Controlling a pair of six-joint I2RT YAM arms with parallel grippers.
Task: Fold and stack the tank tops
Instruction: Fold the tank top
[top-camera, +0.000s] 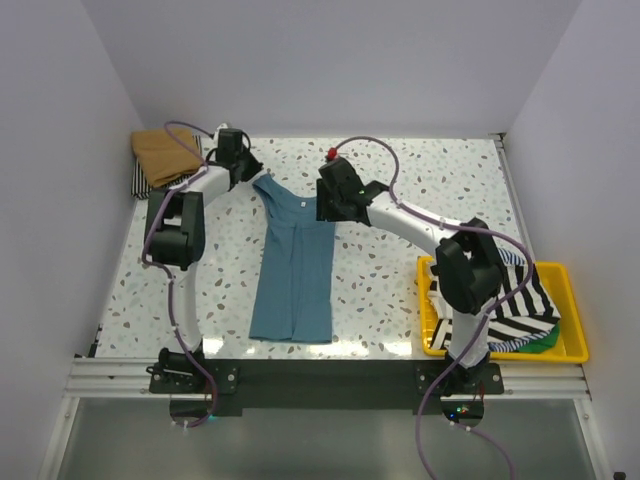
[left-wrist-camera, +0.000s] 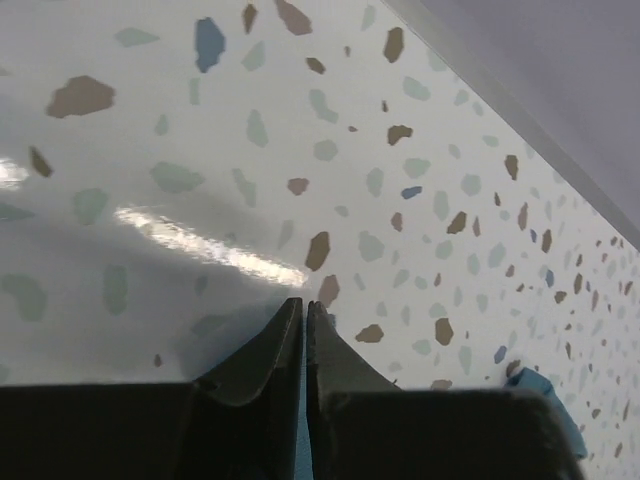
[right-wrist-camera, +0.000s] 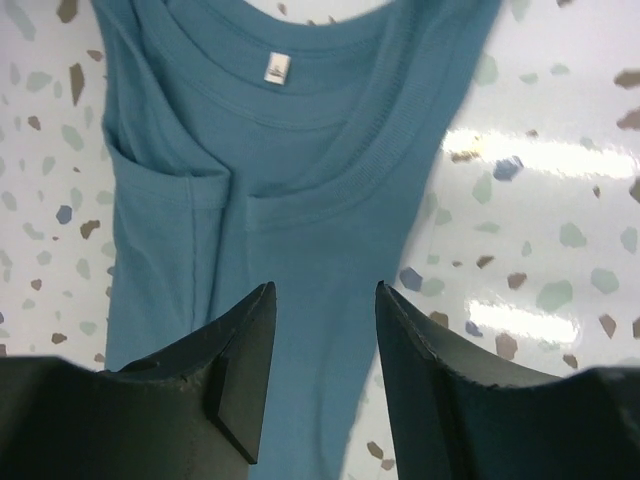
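Note:
A teal-blue tank top (top-camera: 292, 270) lies on the speckled table as a long narrow strip, its neck toward the back. My left gripper (top-camera: 248, 168) is at its back left strap, low on the table. In the left wrist view the left gripper (left-wrist-camera: 304, 303) is shut, with a thin teal sliver between the jaws and a corner of the teal-blue tank top (left-wrist-camera: 548, 398) beside it. My right gripper (top-camera: 324, 204) hovers at the neck's right side. It (right-wrist-camera: 322, 288) is open above the teal-blue tank top (right-wrist-camera: 300, 150), holding nothing. A tan-brown tank top (top-camera: 165, 152) lies folded at the back left.
A striped tank top (top-camera: 140, 182) lies under the tan-brown one. A yellow tray (top-camera: 572, 300) at the near right holds striped tank tops (top-camera: 520, 300) and a green one (top-camera: 545, 343). White walls close in the table on three sides.

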